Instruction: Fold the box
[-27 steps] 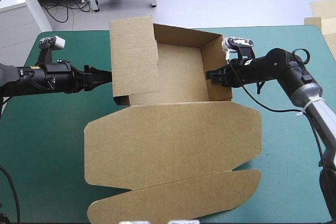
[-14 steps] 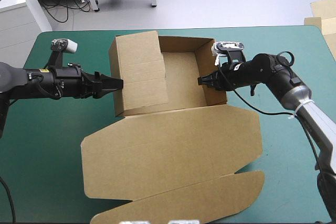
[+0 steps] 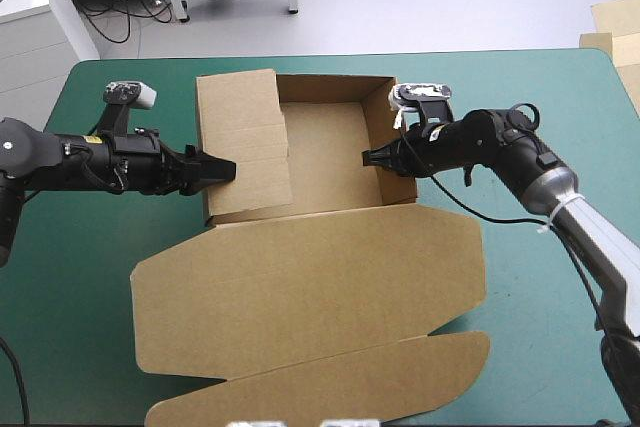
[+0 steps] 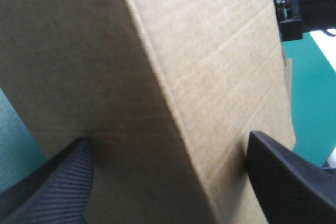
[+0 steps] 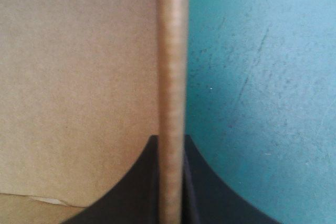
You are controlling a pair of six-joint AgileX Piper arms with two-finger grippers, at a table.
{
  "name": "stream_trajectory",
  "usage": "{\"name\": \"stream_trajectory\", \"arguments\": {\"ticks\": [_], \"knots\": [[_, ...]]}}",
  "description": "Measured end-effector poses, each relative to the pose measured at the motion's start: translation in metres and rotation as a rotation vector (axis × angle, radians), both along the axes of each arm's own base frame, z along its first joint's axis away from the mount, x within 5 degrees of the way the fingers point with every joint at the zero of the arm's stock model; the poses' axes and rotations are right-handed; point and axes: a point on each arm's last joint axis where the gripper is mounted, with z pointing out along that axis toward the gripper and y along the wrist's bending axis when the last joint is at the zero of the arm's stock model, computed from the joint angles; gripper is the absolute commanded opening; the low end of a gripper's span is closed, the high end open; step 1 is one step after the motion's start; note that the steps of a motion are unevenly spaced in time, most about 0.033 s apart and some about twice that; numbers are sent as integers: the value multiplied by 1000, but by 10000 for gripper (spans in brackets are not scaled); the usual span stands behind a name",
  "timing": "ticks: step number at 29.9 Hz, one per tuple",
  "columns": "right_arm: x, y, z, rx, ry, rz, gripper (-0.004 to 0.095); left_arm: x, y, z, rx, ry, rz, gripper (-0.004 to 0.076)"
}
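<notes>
The brown box (image 3: 330, 142) sits at the middle of the teal-green table (image 3: 90, 277), its tray toward the far edge with walls raised and its lid (image 3: 310, 277) lying flat toward the near edge, a long rounded flap (image 3: 330, 387) at the lid's near side. The tray's left panel (image 3: 245, 142), marked by creases, rises higher than the other walls. The left gripper (image 3: 222, 169) meets that panel from outside, low and near the lid's hinge. In the left wrist view its black fingers (image 4: 58, 182) are spread wide with the panel's folded corner (image 4: 157, 87) filling the space between them, and the left gripper (image 4: 168, 140) clamps nothing. The right gripper (image 3: 372, 158) reaches in from the other side and pinches the tray's right wall (image 3: 385, 137). In the right wrist view the wall's edge (image 5: 171, 77) runs straight between the all but closed fingers (image 5: 142, 182), board inside the tray to one side of it and bare cover (image 5: 262, 103) to the other. Part of the right arm (image 4: 304, 3) shows beyond the panel in the left wrist view. More board (image 3: 612, 27) lies off the table past its far right corner.
</notes>
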Motion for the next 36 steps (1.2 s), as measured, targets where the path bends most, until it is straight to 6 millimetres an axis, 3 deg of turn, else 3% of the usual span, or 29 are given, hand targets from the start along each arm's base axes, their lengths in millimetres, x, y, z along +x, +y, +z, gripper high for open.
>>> {"name": "stream_trajectory", "arguments": {"ticks": [8,14,18,26,31,36], "knots": [[-17,37,0,-55,-53,5,3,0,11,-11,148,67,72,554],[-34,62,0,-119,-96,-7,3,2,19,-17,227,100,143,472],[-39,68,0,-133,-112,-17,3,2,24,-20,271,134,187,416],[-40,70,-3,-134,-94,-36,2,10,27,-40,274,262,268,416],[-40,70,-4,-140,-84,-37,2,14,23,-56,279,284,293,371],[-40,70,-4,-134,-86,-37,0,17,13,-59,302,241,291,346]]}}
